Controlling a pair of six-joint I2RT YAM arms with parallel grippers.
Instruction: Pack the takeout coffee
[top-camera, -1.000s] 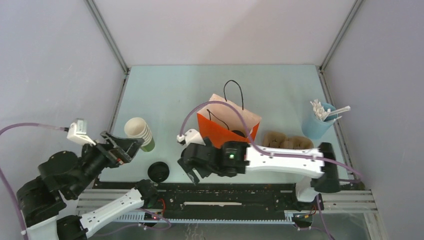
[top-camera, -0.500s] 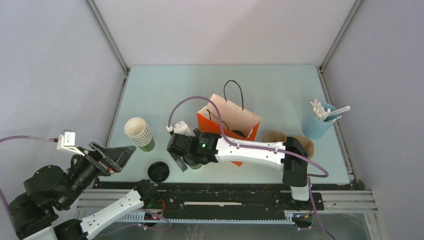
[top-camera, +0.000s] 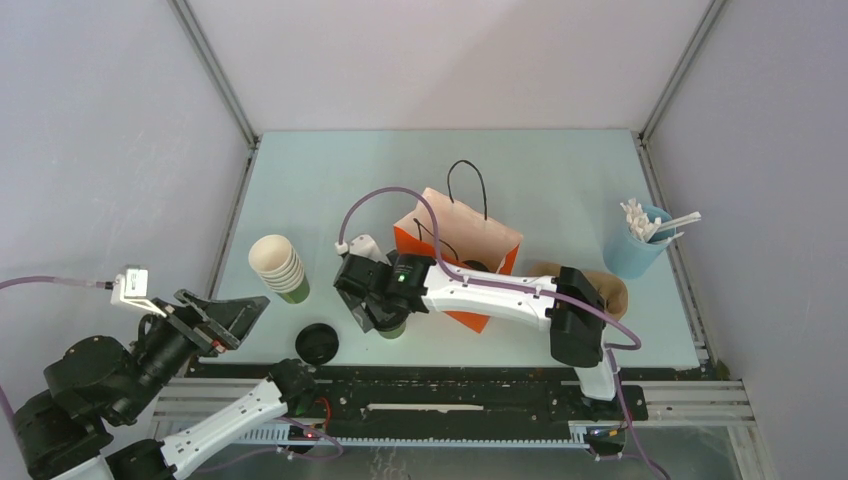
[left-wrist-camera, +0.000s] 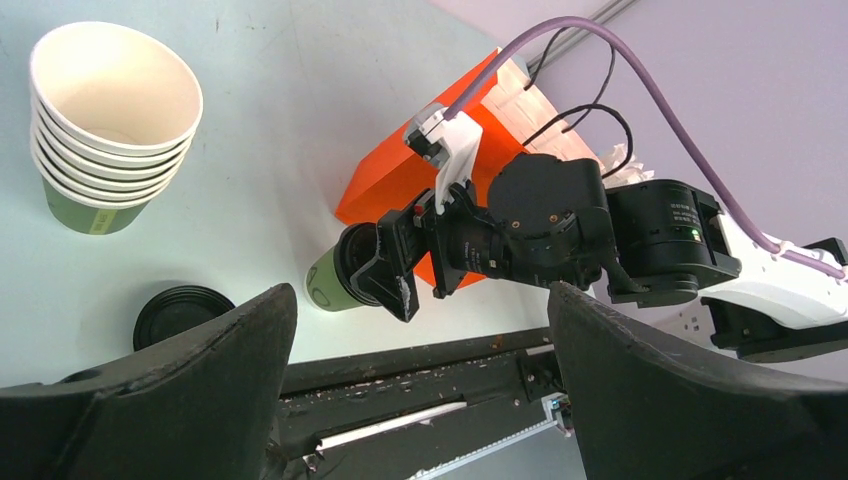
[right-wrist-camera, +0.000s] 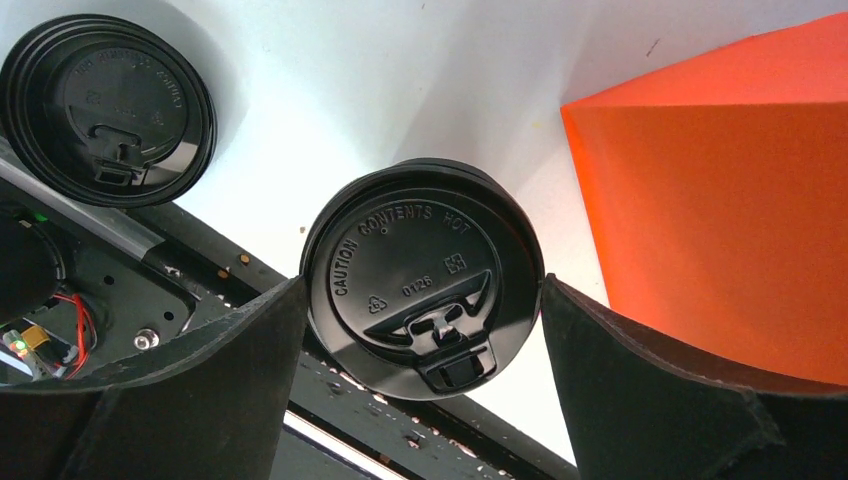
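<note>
- Cup (right-wrist-camera: 422, 275): olive-green paper with a tapered wall, capped by a round black lid embossed "CAUTION CONTENTS HOT", sip tab closed.
- Position: the cup stands upright on the table (top-camera: 350, 180), outside the bag (top-camera: 415, 245). It is just beside the bag's near-left corner and close to the table's near edge.
- Right gripper (right-wrist-camera: 420, 295): directly above the cup, jaws spread with one finger on each side of the lid. Whether the pads touch the cup cannot be told.
- Left gripper (top-camera: 245, 315): raised off the table at the near-left, jaws wide apart, holding nothing. It is well apart from the cup.
- Bag: orange outside, plain pale pinkish inside, black cord handles, standing open.
- Loose lids (top-camera: 317, 343): a black stack lying on the table left of the cup, near it.
- Stack (top-camera: 277, 267): lidless green cups, white inside, nested and upright, further left.
- Carrier (top-camera: 612, 290): brown pulp, right of the bag, largely hidden by the right arm.
- Blue cup (top-camera: 630, 250): holds white stirrers, at the right edge.
- Surface: pale blue-green, matt.
- Room: plain grey-lilac walls (top-camera: 450, 60) on three sides; a black rail (top-camera: 450, 400) runs along the near edge.
</note>
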